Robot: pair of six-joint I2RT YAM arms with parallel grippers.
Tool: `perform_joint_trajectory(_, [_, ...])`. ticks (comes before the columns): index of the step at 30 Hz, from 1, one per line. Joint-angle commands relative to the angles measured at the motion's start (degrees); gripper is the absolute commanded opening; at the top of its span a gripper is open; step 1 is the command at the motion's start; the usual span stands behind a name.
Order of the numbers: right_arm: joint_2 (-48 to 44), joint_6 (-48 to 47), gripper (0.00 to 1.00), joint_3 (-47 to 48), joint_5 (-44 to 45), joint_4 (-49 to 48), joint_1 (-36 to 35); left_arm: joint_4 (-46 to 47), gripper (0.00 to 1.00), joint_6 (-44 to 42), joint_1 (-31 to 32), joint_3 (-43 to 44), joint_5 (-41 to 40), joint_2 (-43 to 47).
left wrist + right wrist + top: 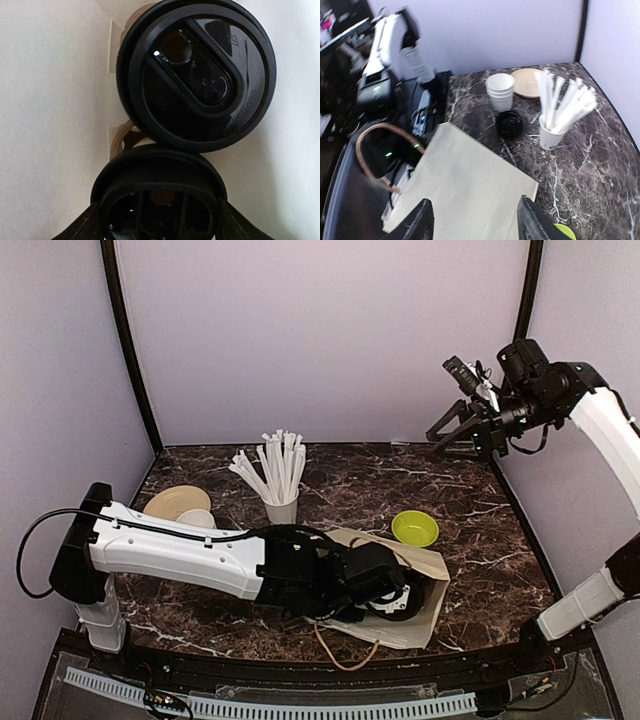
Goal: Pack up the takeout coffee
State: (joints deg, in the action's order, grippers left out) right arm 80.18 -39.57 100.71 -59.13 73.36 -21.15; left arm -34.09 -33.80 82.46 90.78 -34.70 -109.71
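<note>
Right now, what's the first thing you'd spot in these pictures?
The big white left arm reaches sideways into the paper bag lying near the table's front. Inside it, the left wrist view is filled by two takeout coffees with round black lids, one beyond the other. The right gripper hangs open, high at the back right.

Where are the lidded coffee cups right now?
Left wrist view: both are inside the paper bag, the farther cup above, the nearer cup below it, flanked by the left gripper.
</note>
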Motion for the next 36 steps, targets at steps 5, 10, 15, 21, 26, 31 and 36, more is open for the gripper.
perform_joint_trajectory(5, [12.05, 17.66, 0.39, -16.40, 14.18, -31.95, 3.80, 2.79, 0.50, -1.11, -0.93, -2.22, 0.96, 3.47])
perform_joint_trajectory(10, [22.33, 18.38, 0.37, -13.16, 16.10, -33.10, 1.72, 3.23, 0.50, -1.35, -1.28, -2.53, 0.97, 3.43])
perform_joint_trajectory(15, [30.01, 19.28, 0.37, -10.30, 20.75, -34.02, -3.09, 3.17, 0.50, -1.00, -1.40, -2.52, 0.73, 3.28])
perform_joint_trajectory(21, [37.82, 19.61, 0.37, -6.15, 25.70, -33.42, -6.77, 2.16, 0.50, -0.61, -1.54, -2.63, 0.43, 3.34])
perform_joint_trajectory(26, [41.23, 18.93, 0.37, -4.83, 27.55, -32.26, -9.32, 1.67, 0.50, -0.66, -1.81, -3.09, 0.30, 3.73])
perform_joint_trajectory(31, [42.73, 17.18, 0.37, -4.40, 26.54, -29.64, -10.91, 1.61, 0.50, -0.27, -1.77, -3.37, 0.23, 3.93])
perform_joint_trajectory(36, [44.15, 15.58, 0.36, -3.38, 24.57, -26.39, -12.16, 1.12, 0.50, -0.04, -1.78, -3.53, 0.10, 4.13])
